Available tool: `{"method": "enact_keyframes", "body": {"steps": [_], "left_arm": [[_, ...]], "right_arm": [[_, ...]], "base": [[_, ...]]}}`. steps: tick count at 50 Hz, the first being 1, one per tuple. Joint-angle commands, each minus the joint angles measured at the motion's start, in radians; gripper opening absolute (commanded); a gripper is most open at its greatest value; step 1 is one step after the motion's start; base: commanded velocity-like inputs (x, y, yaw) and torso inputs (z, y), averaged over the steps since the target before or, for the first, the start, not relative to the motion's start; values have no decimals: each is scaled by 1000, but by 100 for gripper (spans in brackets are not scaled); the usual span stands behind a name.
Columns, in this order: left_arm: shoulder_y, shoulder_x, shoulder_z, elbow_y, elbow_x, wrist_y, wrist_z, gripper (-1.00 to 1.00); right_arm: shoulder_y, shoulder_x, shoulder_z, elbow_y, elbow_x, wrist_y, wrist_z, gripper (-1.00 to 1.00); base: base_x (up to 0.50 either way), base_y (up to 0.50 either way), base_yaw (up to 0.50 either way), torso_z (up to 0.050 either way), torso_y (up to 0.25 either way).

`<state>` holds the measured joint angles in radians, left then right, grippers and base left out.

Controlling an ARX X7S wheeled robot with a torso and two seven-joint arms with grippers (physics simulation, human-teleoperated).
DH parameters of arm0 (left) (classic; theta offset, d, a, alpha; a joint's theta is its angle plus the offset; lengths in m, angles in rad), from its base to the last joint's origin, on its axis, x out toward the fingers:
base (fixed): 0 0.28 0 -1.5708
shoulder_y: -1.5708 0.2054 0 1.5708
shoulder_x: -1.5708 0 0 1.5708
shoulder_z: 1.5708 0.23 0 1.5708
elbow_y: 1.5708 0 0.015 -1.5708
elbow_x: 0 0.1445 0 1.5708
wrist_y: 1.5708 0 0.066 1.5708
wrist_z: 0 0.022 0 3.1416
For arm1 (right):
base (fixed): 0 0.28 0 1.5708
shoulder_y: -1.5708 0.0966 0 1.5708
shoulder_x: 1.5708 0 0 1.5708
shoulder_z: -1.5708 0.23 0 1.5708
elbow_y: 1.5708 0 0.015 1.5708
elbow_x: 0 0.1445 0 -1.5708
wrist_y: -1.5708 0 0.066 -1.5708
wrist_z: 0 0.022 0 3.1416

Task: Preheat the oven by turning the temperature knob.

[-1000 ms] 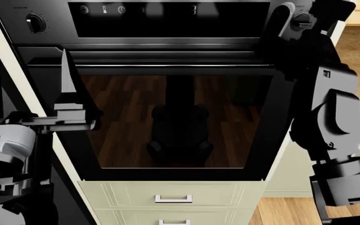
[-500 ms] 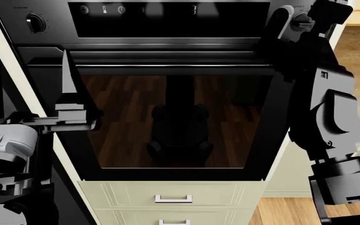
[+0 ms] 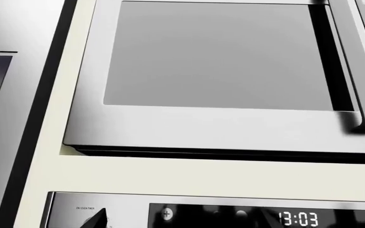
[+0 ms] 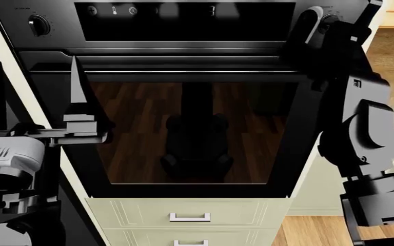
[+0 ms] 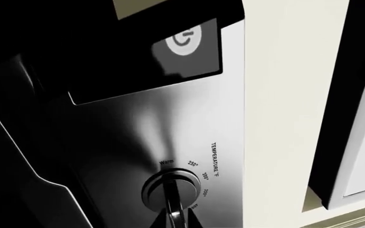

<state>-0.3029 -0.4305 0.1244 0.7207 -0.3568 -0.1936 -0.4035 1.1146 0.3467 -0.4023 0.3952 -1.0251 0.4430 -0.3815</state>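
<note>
The black oven (image 4: 190,128) fills the head view, with a dark glass window, a steel bar handle (image 4: 183,72) and a display panel (image 4: 183,15). The temperature knob (image 5: 169,187) has a silver collar and sits under a "TEMPERATURE °F" scale; in the head view (image 4: 327,19) my right hand mostly hides it. My right gripper (image 5: 173,219) is shut on the knob's raised bar, one fingertip on each side. My left gripper (image 4: 29,66) is open and empty in front of the oven's left edge, below the other knob (image 4: 39,24).
Cream drawers (image 4: 190,218) with steel pulls sit under the oven. A cream cabinet frame (image 5: 284,95) borders the oven's right side. A steel-fronted appliance (image 3: 214,57) is built in above the oven's display (image 3: 300,219). Wooden floor (image 4: 313,230) shows at lower right.
My right wrist has rolled while gripping the temperature knob, and its hand now covers more of the knob in the head view. The left arm has barely shifted.
</note>
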Motion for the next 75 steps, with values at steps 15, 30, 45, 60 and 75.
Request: {"method": "enact_keyframes", "body": {"steps": [15,30,45,60,75], "left_arm": [[-1,-4,6,-5,-1,5,-3,100],[0,-9,7,0,-3,3,-8,100],[-2,-7,13,-17,-1,14,-7,100],[-2,-11,12,-17,-8,13,-10,100],[-1,-15,15,-13,-6,14,-15,100]], "right_arm": [[-3,-6,-7,-4,17,-8,2,-100],[-10,-17,23,-21,44,15,4,-100],[-11,-34,51,-7,81,22,22,-100],[-9,-43,71,-27,102,40,12,-100],[-16,-61,114,-41,149,54,19,-100]], "base": [[0,0,0,0,0],[0,0,0,0,0],[1,0,0,0,0],[1,0,1,0,0],[-1,0,0,0,0]]}}
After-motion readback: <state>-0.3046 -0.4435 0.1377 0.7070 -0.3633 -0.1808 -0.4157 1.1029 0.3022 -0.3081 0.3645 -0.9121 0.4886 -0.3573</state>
